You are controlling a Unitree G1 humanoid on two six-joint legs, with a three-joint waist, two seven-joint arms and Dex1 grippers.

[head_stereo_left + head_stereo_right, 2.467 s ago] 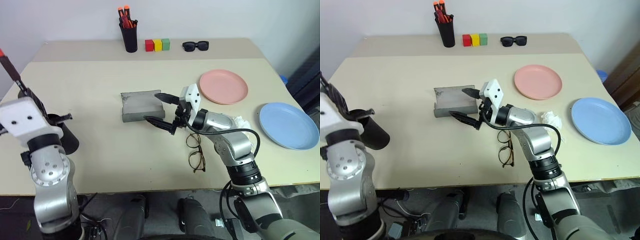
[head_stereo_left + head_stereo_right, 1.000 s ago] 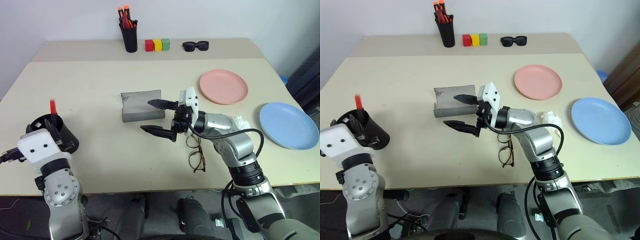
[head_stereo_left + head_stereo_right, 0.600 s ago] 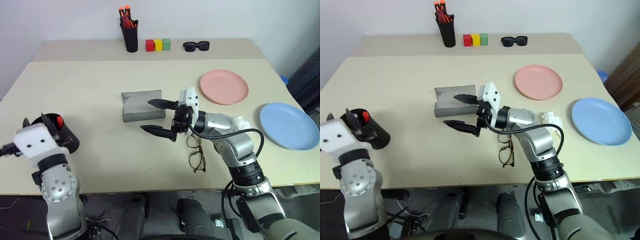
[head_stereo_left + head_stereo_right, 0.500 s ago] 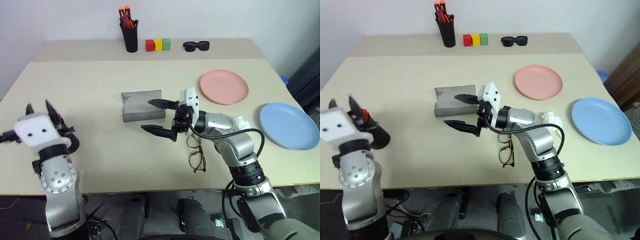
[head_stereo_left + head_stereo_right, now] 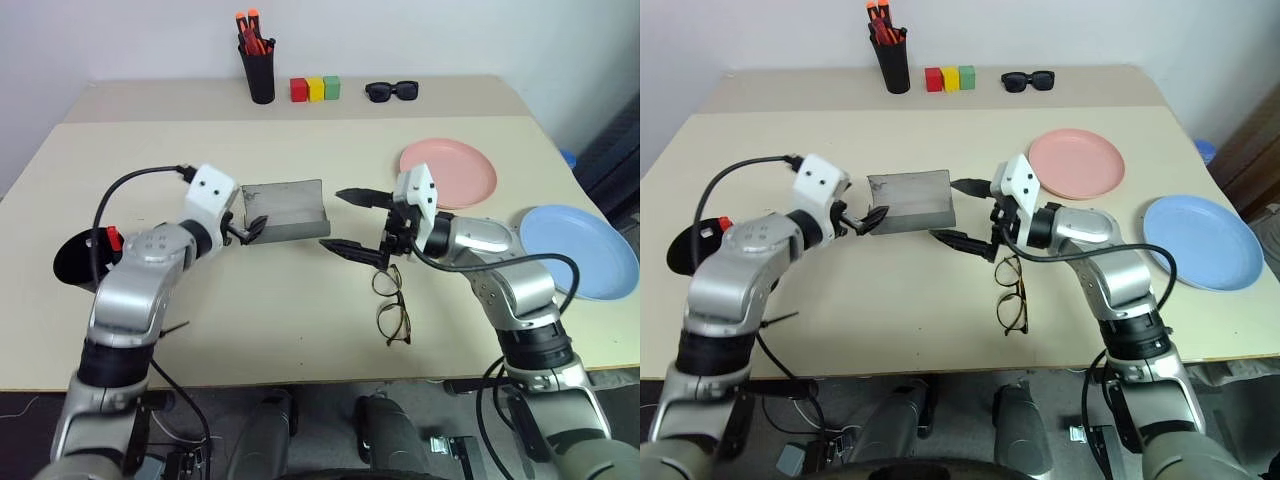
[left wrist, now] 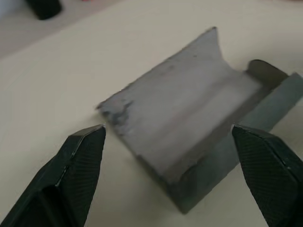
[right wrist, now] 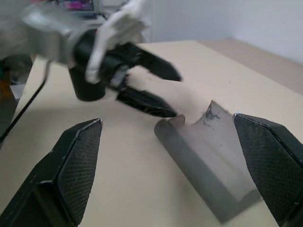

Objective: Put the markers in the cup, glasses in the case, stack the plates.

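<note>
The grey case lies open mid-table, lid raised. My left gripper is open at its left end, the case showing between its fingers in the left wrist view. My right gripper is open just right of the case, nothing in it. The brown-framed glasses lie on the table below the right gripper. A marker's red cap pokes out of the black cup at far left. The pink plate and blue plate lie apart on the right.
At the back stand a black pen holder with orange-capped markers, three coloured blocks and black sunglasses. My left gripper also shows in the right wrist view, beyond the case.
My left gripper lowered the red-capped marker into the cup, let go, opened wide and swung right to the case's left end. My right gripper shifted a little to the right, still open.
</note>
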